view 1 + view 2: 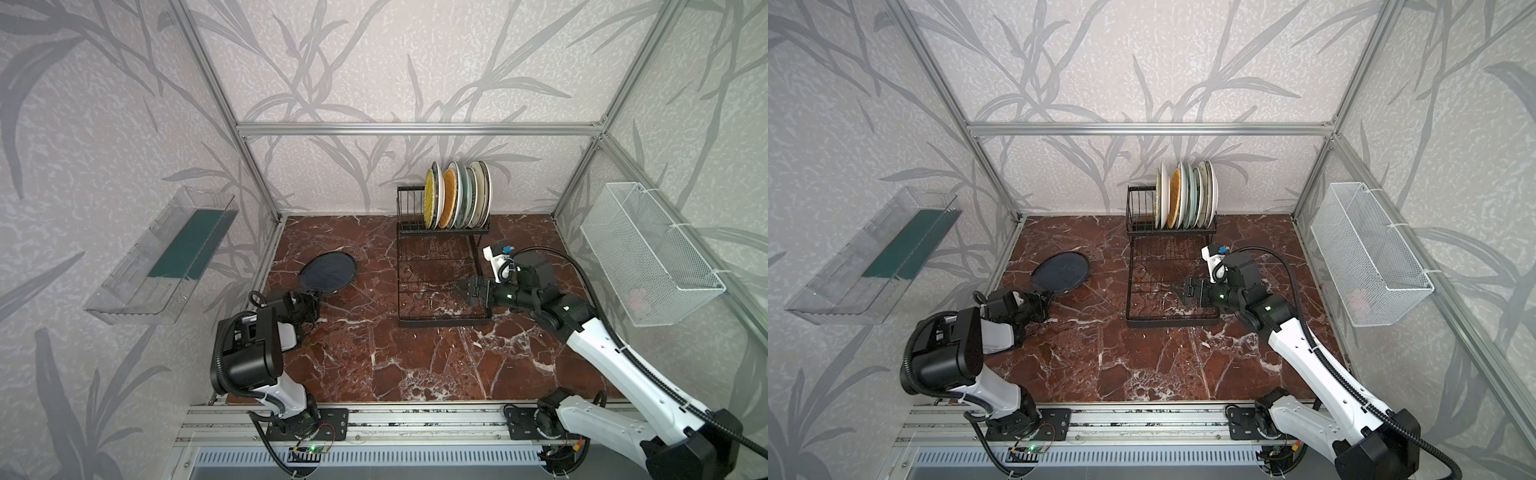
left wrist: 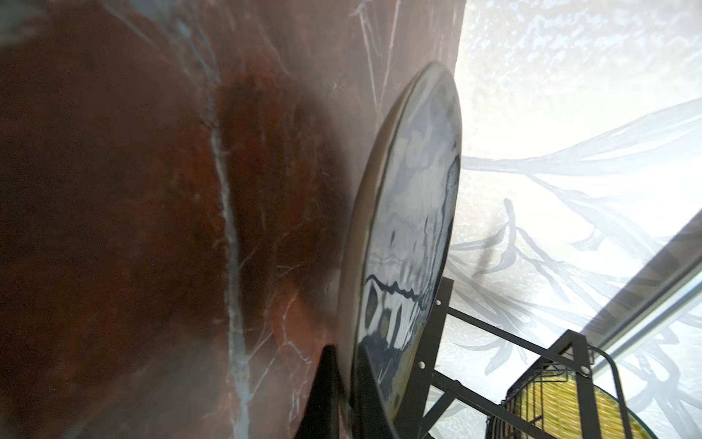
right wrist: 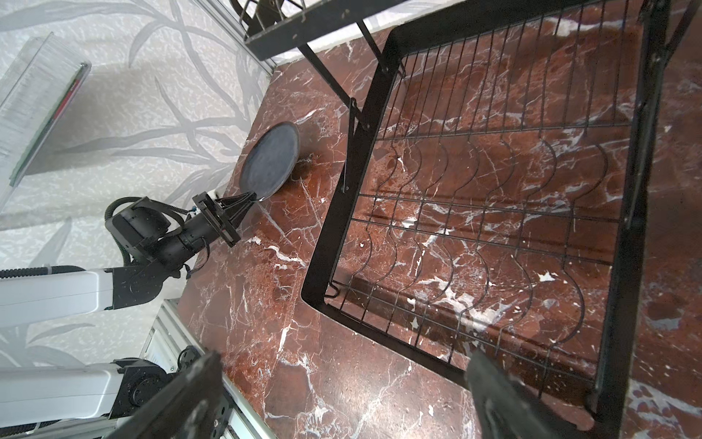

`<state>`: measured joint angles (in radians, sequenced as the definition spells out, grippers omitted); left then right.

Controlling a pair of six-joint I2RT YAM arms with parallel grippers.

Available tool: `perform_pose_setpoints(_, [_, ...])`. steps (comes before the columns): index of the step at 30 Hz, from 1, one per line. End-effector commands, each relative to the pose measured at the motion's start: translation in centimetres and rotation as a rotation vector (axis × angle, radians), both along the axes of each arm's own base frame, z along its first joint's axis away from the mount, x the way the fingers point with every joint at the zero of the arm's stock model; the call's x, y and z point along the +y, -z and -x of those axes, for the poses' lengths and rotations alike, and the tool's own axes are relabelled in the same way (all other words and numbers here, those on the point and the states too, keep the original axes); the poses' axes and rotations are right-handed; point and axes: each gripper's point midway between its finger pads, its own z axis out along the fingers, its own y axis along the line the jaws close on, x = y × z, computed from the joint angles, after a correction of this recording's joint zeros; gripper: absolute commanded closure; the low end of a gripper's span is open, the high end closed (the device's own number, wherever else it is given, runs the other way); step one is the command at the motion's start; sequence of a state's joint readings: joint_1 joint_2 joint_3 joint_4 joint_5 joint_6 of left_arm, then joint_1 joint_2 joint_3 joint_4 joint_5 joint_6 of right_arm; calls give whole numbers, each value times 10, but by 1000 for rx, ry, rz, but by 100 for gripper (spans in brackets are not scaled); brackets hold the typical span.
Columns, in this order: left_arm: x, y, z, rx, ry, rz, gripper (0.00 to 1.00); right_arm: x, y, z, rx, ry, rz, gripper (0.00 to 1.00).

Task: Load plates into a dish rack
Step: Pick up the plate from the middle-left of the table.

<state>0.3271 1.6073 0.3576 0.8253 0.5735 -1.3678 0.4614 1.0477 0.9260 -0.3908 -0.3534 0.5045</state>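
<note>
A black plate (image 1: 328,272) (image 1: 1061,272) (image 3: 269,163) is on the left of the marble table, tilted, with a shadow under it. My left gripper (image 1: 313,297) (image 1: 1047,297) (image 2: 343,380) is shut on its near rim, one finger on each face. The dish rack (image 1: 440,232) (image 1: 1171,226) stands at the back wall. Several plates (image 1: 457,195) (image 1: 1187,195) stand upright in its slots: yellow, orange, white and pale teal. My right gripper (image 1: 457,286) (image 1: 1177,286) (image 3: 342,357) hangs open over the near right part of the rack's flat grid tray (image 3: 494,213), holding nothing.
A clear plastic bin (image 1: 162,257) hangs on the left wall and a white mesh basket (image 1: 648,253) on the right wall. Aluminium frame posts stand at the table's back corners. The rack's left slots (image 1: 409,205), beside the yellow plate, hold nothing.
</note>
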Motion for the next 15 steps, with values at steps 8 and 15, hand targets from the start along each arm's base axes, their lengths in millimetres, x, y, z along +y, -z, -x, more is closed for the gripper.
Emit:
perform_pose_setpoints(8, [-19,-81,-3,-281,130,-34,100,8,-13,-6,-37,-26,-43,1])
perform_pose_setpoints(15, [-42,-109,27,-266,249,-92,100,23,-24,-16,-55,-73,-82,1])
